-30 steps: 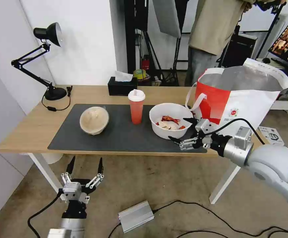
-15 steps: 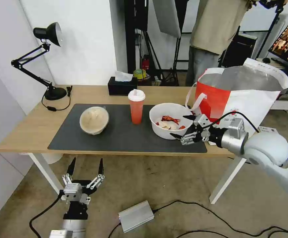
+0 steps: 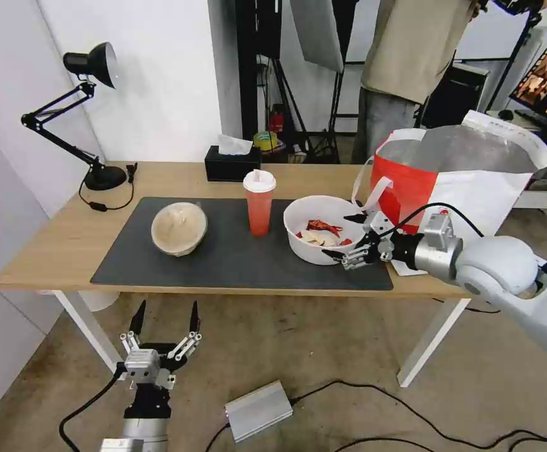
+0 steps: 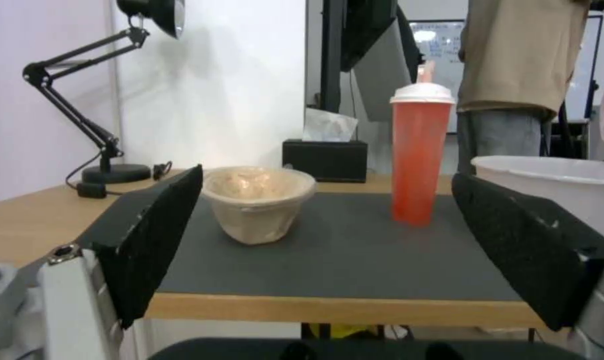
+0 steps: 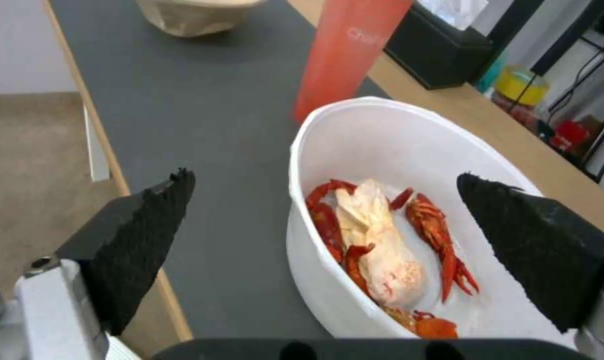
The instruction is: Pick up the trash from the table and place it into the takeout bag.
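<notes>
Right gripper (image 3: 347,237), jaws spread wide, lines up on the near rim of the white bowl (image 3: 317,237) beside the takeout bag (image 3: 455,188), probably needing to close in before clamping.

The long tabletop of pale, matt wood grain (image 3: 60,242) is covered by a large dark grey mat of dull, smooth finish (image 3: 236,254); the wide white bowl (image 3: 316,250) is seen as smooth, slightly glossy plastic; the tall red drink cup (image 3: 260,211) is rendered in translucent plastic under a matt white lid; the round beige lidded bowl (image 3: 179,228) looks like fibrous, unglazed paper pulp; the boxy white-and-red takeout bag (image 3: 474,194) is lined with shiny silver foil; the right gripper (image 3: 349,239) is built of bare metal, its black fingertip pads (image 5: 145,227) roughly textured.
</notes>
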